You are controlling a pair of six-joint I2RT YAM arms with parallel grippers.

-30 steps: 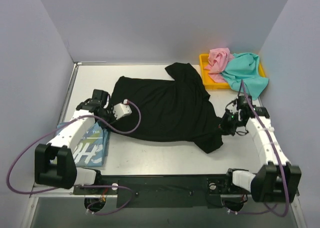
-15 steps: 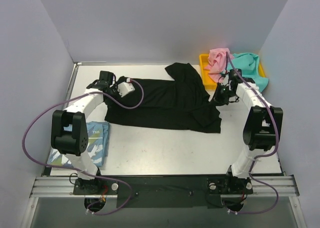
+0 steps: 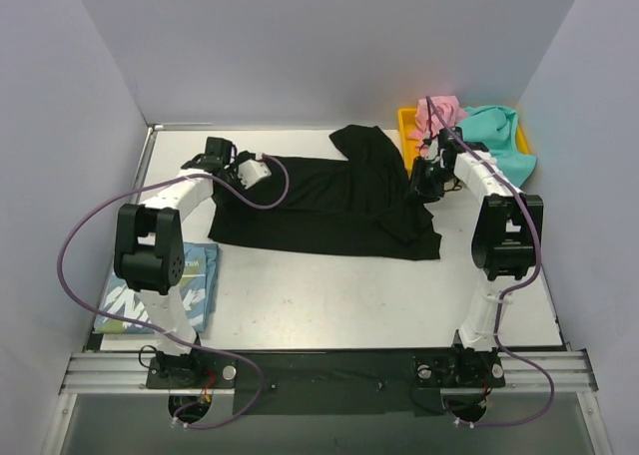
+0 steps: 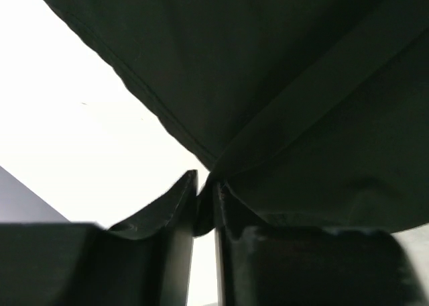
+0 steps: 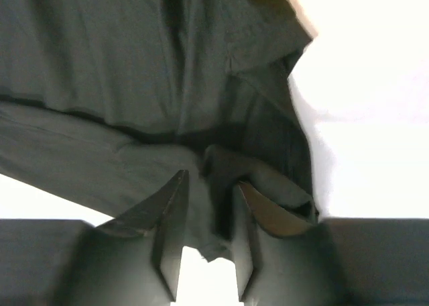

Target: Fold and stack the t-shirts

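Whereas a second ago the black t-shirt lay spread wide with both arms near its front hem, it now lies folded front-to-back as a flatter band across the middle of the table. One sleeve still projects towards the far edge. The left gripper has moved to the shirt's far-left corner; the left wrist view shows its fingers pressed almost together on a fold of black cloth. The right gripper has moved to the far-right corner, just beside the yellow tray; its fingers are letting go of bunched black fabric. The light blue t-shirt remains at the near left, partly behind the left arm. The pink t-shirt and the teal t-shirt lie unchanged in the tray.
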